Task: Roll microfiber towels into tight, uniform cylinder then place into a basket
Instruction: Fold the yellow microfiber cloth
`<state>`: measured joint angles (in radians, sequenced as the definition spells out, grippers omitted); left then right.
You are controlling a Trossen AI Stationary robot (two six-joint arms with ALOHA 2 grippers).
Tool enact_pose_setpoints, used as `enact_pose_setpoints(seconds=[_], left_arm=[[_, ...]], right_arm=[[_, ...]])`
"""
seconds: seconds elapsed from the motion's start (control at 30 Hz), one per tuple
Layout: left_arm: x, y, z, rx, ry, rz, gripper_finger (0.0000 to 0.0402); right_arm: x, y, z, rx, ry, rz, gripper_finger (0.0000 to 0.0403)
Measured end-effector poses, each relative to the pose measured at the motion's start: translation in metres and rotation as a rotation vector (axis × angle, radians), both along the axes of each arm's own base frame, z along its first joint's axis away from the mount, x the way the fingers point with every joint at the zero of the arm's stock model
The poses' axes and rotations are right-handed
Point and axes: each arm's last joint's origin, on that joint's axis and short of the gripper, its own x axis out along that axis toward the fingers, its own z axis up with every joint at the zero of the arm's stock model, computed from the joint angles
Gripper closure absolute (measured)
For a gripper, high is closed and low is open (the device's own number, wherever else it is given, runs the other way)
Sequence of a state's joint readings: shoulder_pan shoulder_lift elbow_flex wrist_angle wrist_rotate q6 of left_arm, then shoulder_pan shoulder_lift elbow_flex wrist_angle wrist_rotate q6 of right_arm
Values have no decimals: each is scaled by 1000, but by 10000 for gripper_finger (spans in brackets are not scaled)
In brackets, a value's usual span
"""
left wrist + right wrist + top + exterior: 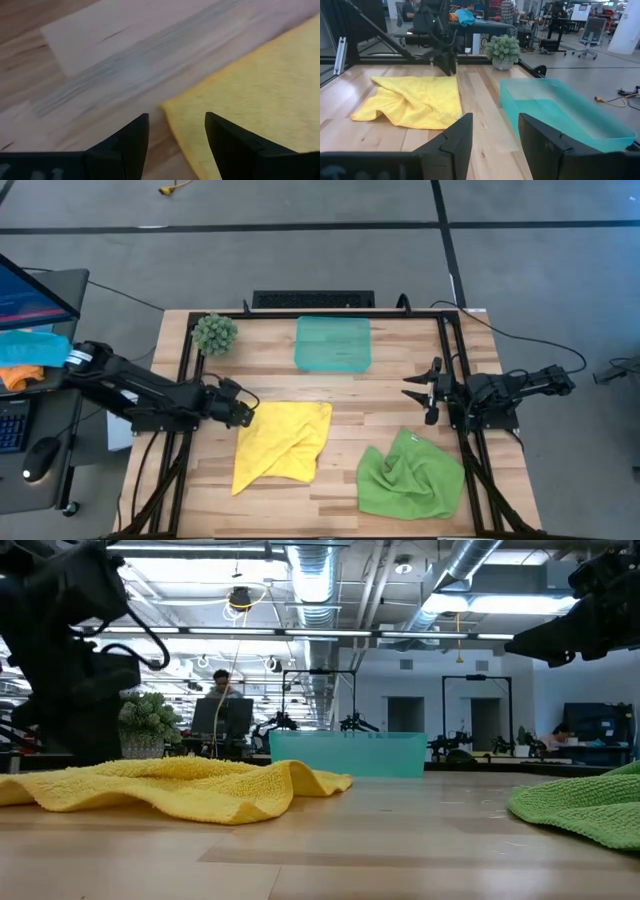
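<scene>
High view: left gripper (247,410) open at yellow towel (282,442) corner, middle | right gripper (418,391) open, right | basket (333,343) top middle

Two black jointed arms, left arm (130,388) white-banded near its base, right arm (510,392) all dark, black wedge-shaped fingers (131,142)

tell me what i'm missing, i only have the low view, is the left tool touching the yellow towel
Observer: The left tool is open at the yellow towel's corner, its fingers either side of the edge, nothing gripped.
Operator: ok and the green one, is it rolled
Observer: No, the green towel lies crumpled, near the table's front right.
Operator: anything in the basket
Observer: The basket is empty. The right tool waits open above the table, right of centre.
</scene>
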<state>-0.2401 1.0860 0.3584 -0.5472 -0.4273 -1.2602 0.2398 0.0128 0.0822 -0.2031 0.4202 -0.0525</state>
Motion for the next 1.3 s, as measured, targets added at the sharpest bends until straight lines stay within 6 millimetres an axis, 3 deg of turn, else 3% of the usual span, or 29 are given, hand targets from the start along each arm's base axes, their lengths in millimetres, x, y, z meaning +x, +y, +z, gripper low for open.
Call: enact_pose_setpoints(seconds=[0.43,0.77,1.03,1.3], left_arm=[[9,-1,-14,47,40,41,216],[16,-3,-14,27,-12,-18,218],[19,-4,-13,8,-36,-34,246],[21,-5,-13,17,-29,-101,292]], right_arm=[[0,0,0,7,-3,0,221],[0,0,0,363,-68,-42,221],[0,0,0,368,-69,-43,221],[0,0,0,512,-94,-60,221]])
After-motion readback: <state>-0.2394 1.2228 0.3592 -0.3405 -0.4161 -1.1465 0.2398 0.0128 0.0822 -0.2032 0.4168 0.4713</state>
